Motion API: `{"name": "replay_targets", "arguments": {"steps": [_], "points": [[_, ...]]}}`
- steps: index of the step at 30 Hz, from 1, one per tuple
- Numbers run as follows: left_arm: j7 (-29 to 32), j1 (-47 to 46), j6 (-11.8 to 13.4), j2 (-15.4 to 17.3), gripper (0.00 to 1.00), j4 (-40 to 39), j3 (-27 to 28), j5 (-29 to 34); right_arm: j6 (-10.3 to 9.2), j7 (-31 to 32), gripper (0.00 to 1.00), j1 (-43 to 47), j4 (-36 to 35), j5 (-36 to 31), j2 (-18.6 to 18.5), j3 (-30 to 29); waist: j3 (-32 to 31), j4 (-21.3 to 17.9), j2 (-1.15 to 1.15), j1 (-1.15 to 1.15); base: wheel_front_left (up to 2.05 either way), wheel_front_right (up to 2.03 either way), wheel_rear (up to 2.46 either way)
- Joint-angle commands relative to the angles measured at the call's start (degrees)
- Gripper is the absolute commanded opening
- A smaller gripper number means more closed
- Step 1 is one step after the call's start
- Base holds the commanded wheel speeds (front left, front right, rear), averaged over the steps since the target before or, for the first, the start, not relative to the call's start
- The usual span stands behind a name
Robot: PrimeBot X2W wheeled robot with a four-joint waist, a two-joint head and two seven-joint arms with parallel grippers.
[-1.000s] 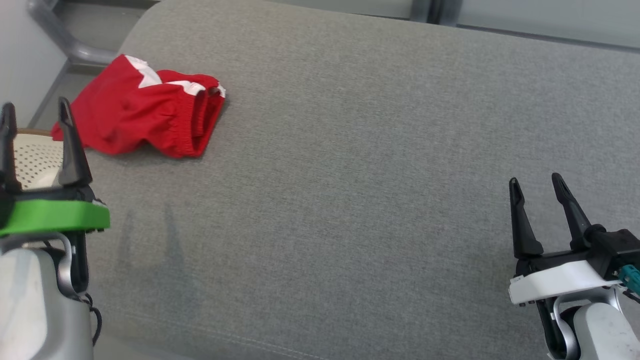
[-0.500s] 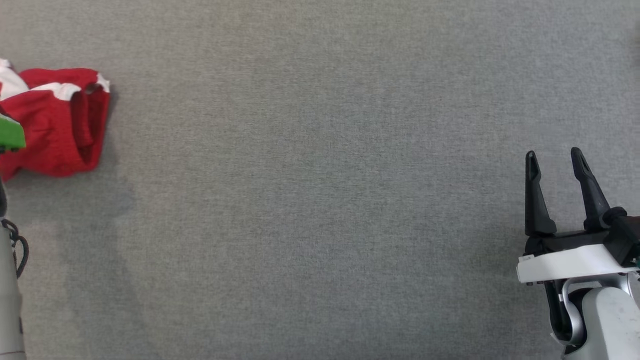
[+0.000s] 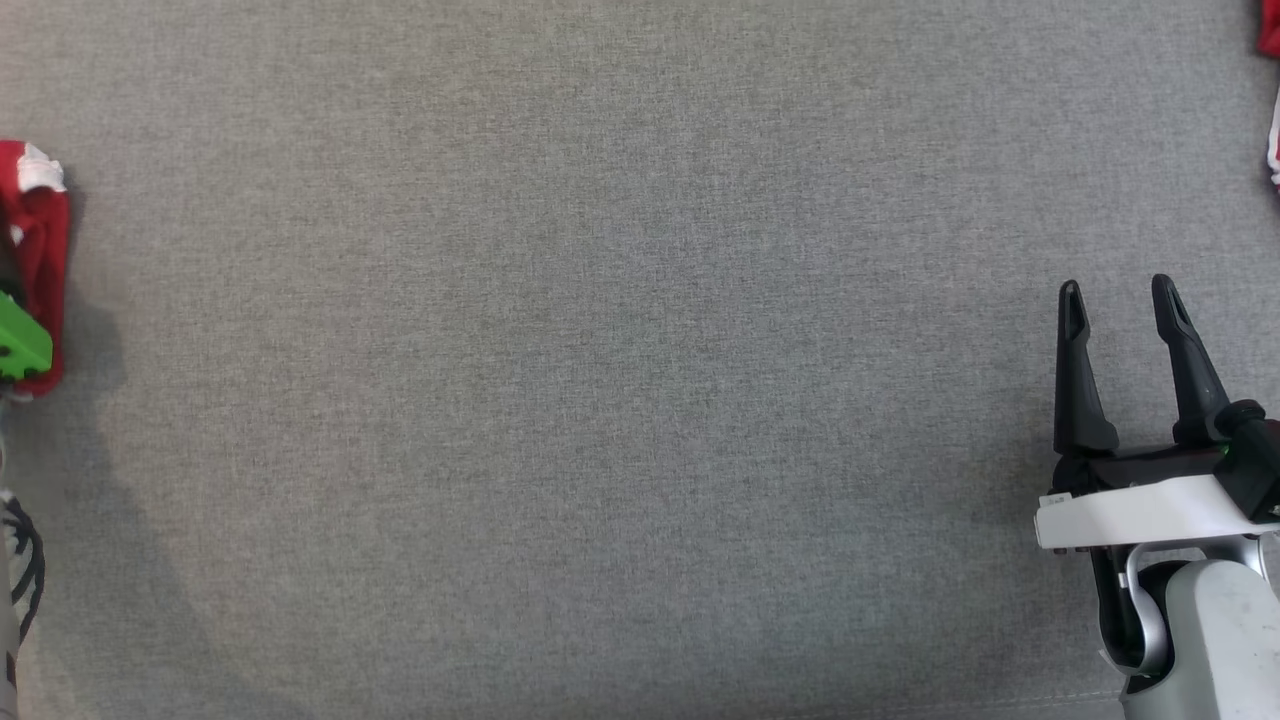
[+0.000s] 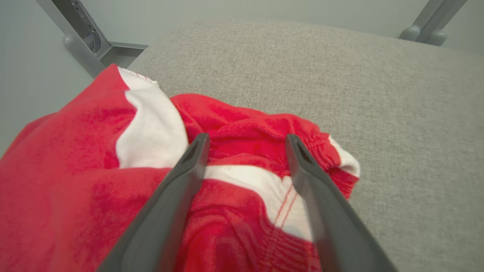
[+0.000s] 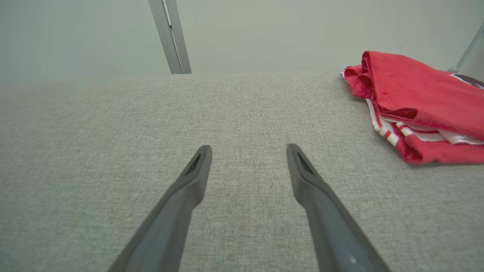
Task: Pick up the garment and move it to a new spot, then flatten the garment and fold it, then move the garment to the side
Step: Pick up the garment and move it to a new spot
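The garment [image 4: 75, 181], red shorts with white patches and an elastic waistband, lies crumpled near a corner of the grey padded surface [image 4: 378, 94]. My left gripper [image 4: 245, 139] hovers just over it, open, its two fingertips straddling the bunched waistband with nothing pinched between them. In the head view a strip of the garment [image 3: 40, 260] shows at the left edge, with the green band [image 3: 20, 345] of my left wrist in front of it. My right gripper [image 3: 1118, 300] stands open at the lower right over bare fabric, far from the garment.
A second red garment [image 5: 416, 102] with red-and-white striped trim lies folded at the right of the right wrist view; its edge [image 3: 1270, 30] shows at the head view's top right. Grey metal frame legs [image 4: 83, 41] stand beyond the surface's far edge.
The head camera has swung down and to the right, so the garment now sits at the picture's left edge. My left gripper has reached forward over the garment. Both grippers stay open.
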Motion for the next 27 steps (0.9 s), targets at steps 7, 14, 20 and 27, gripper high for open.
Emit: {"name": "replay_targets", "arguments": {"steps": [7, 14, 20, 27], "points": [[8.9, -0.3, 0.2, -0.2, 1.00, 7.7, -0.6, -2.3, -0.11, -0.3, 1.00, -1.1, 0.1, -0.1, -0.1, 0.3, 0.0, -0.3, 0.00, -0.01, 0.00, 0.00, 0.00], [10.1, -0.3, 0.1, -0.5, 0.00, 10.3, -1.1, -3.1, -0.11, -0.3, 1.00, -0.8, 0.6, -0.1, 0.0, 0.5, -1.2, -0.5, 0.00, -0.01, 0.00, 0.00, 0.00], [6.1, -0.6, 0.3, 0.2, 0.00, 10.1, -1.2, -2.7, -0.11, -0.3, 1.00, -0.3, 1.3, 0.0, 0.0, 0.5, -3.3, -0.3, 0.00, -0.01, 0.00, 0.00, 0.00], [-0.9, -2.0, 0.6, 0.8, 0.00, 8.4, -1.4, -2.0, -0.11, -0.3, 1.00, 0.4, 2.2, 0.7, 0.2, 0.8, -6.8, 0.1, 0.00, -0.01, 0.00, 0.00, 0.00]]}}
